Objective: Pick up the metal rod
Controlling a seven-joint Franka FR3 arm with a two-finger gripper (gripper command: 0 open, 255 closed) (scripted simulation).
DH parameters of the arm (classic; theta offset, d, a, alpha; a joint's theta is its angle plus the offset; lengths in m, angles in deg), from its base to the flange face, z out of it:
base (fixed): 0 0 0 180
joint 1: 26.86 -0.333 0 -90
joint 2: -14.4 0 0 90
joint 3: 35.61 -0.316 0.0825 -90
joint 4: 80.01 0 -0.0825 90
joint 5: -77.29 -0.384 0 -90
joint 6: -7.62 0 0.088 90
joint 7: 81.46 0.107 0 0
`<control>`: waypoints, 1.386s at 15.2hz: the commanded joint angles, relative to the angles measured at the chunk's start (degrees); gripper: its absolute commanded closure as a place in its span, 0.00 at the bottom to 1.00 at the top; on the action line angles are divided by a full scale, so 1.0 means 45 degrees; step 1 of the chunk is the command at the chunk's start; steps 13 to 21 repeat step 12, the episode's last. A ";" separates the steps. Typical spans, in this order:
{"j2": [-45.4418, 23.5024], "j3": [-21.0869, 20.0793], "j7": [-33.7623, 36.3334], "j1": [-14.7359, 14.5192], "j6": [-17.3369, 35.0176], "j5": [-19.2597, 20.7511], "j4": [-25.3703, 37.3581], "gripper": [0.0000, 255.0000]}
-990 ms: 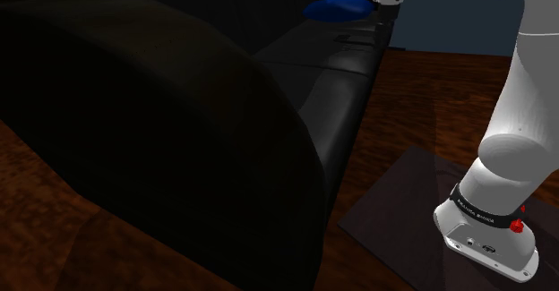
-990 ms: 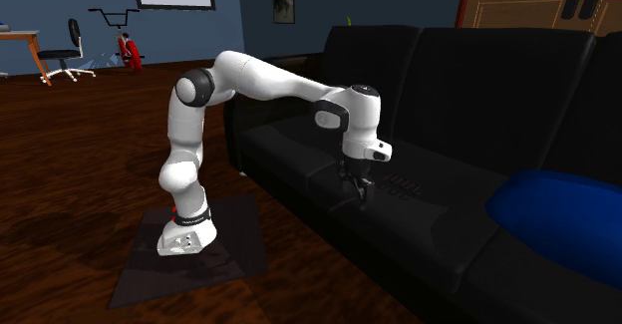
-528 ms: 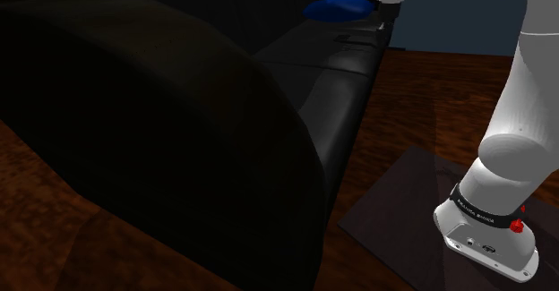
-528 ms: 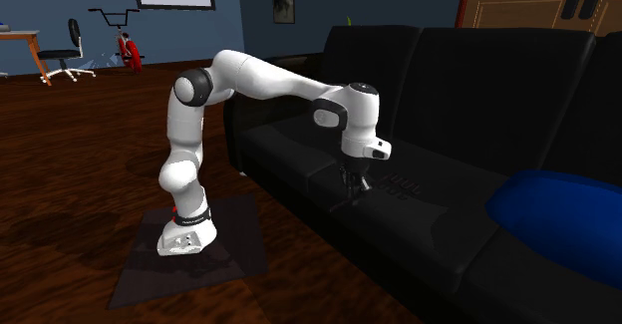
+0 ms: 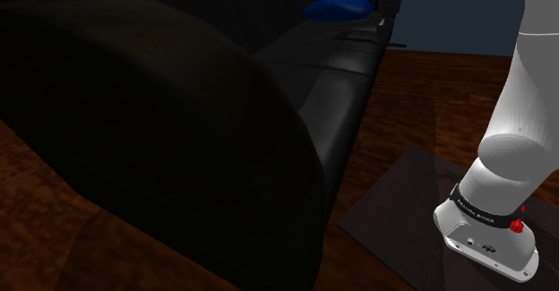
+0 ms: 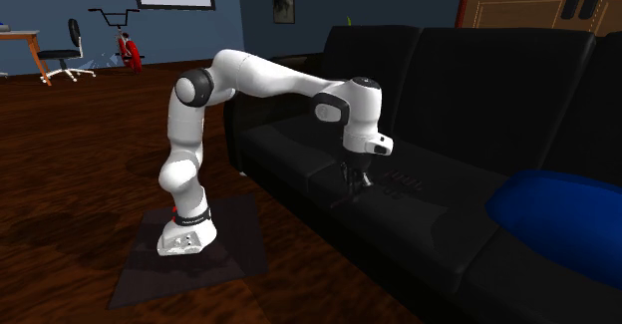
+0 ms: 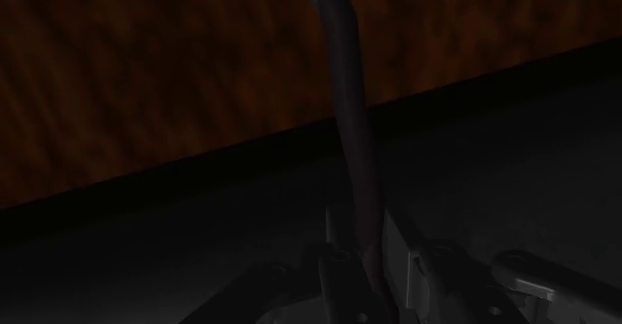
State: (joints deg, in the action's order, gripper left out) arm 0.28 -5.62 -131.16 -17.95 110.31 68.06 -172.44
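Note:
In the wrist view a thin, dark, slightly curved rod [image 7: 351, 123] runs straight out from between my fingers, which clasp its near end; my gripper [image 7: 351, 264] is shut on it. The rod's far end reaches out past the sofa seat's front edge, over the wood floor. The second exterior view has my gripper [image 6: 356, 180] pointing down just above the black sofa seat [image 6: 419, 227], near its front edge. From the shoulder view my gripper [image 5: 385, 16] hangs far off, over the seat's front edge.
A blue cushion [image 6: 558, 222] lies on the seat toward the second exterior view's right. A small dark ridged object [image 6: 404, 184] rests on the seat beside my hand. The sofa's bulky arm [image 5: 152, 137] blocks the shoulder view's left. My stand sits on a dark mat [image 6: 189, 257].
My fingers have closed on the rod. The hand has then risen slightly off the sofa seat with the rod in it.

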 commanded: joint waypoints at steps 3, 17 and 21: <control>0.0049 0.0017 0.0075 0.0015 -0.0658 0.0044 0.0617 1.00; -0.0043 0.0056 0.0121 0.0136 -0.1918 0.0020 0.1963 1.00; -0.0043 0.0056 0.0121 0.0136 -0.1918 0.0020 0.1963 1.00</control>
